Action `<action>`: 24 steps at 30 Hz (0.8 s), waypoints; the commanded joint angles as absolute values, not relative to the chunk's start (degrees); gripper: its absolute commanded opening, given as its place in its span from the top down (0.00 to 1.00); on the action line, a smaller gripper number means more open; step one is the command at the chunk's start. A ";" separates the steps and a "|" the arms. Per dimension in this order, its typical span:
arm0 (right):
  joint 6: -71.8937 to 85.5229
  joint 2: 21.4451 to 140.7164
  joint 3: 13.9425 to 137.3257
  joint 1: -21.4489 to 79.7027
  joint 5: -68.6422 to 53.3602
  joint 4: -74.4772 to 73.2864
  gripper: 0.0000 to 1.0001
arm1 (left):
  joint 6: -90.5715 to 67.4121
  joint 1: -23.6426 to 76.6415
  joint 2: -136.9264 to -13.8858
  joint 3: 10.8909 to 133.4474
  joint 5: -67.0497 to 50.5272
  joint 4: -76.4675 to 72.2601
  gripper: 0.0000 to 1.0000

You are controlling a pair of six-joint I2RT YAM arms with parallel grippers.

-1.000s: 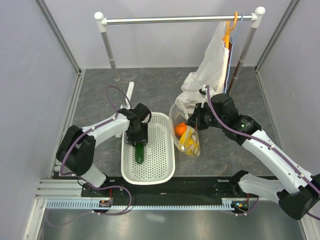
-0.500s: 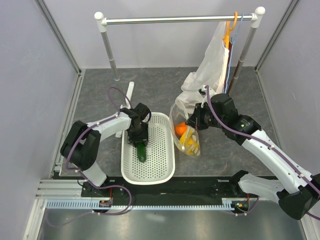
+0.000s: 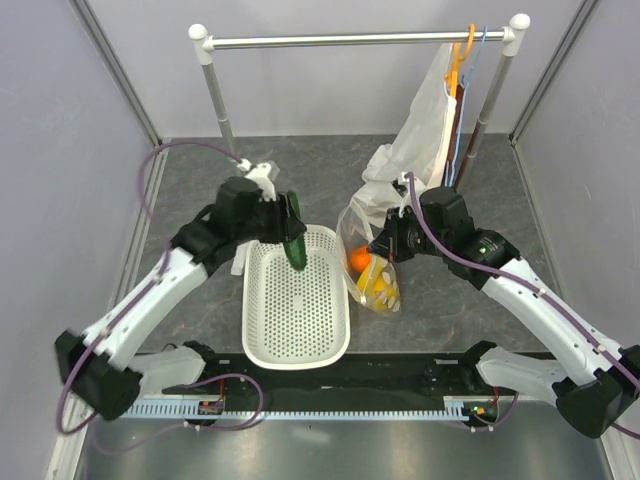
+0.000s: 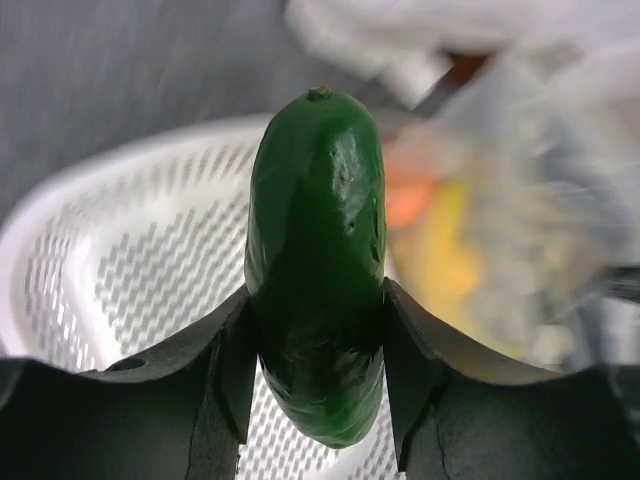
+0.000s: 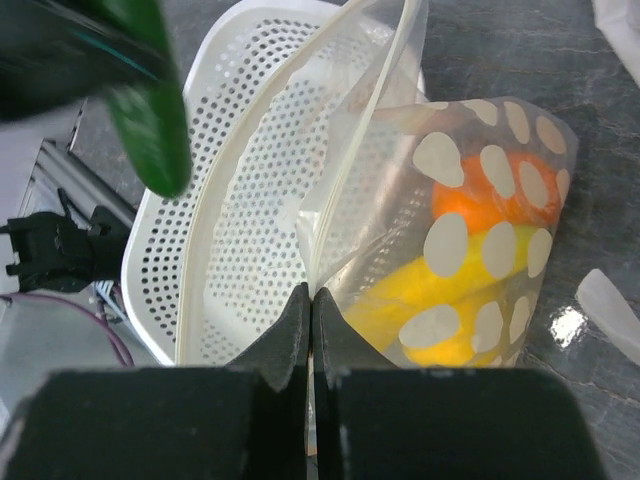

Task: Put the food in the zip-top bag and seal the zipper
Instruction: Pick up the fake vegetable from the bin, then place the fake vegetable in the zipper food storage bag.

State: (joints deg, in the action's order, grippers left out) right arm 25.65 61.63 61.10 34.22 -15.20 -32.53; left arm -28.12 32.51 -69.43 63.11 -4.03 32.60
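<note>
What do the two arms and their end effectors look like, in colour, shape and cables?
The left arm and right arm have rounded white links joined by black joints. A thin purple cable loops along each arm. The left end effector and right end effector have flat, matte black fingers. No markings show.

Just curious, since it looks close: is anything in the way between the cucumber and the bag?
Nothing visible. The left gripper holds the cucumber above the basket's far rim. The right gripper holds the bag's mouth open beside it, with only open air between.
</note>
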 commanded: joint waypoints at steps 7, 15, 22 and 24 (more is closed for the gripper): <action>19.42 62.40 61.96 34.10 -31.55 -28.74 1.00 | 3.13 36.73 -56.68 54.49 -36.18 -16.51 0.71; 16.88 62.40 63.54 34.01 -32.87 -31.72 1.00 | 31.52 40.87 -60.82 51.95 -54.22 -16.88 0.66; 14.50 62.31 64.34 34.01 -35.33 -33.31 1.00 | 48.76 41.48 -65.47 51.32 -62.22 -14.69 0.45; 13.37 62.49 65.03 34.01 -36.29 -34.19 1.00 | 51.05 41.48 -66.44 52.11 -63.28 -11.00 0.36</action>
State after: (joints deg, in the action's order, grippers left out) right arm 16.47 62.78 61.28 34.22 -32.53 -33.87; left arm 38.24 41.28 -64.51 50.61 -57.06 -13.41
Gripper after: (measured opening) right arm 0.010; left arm 0.574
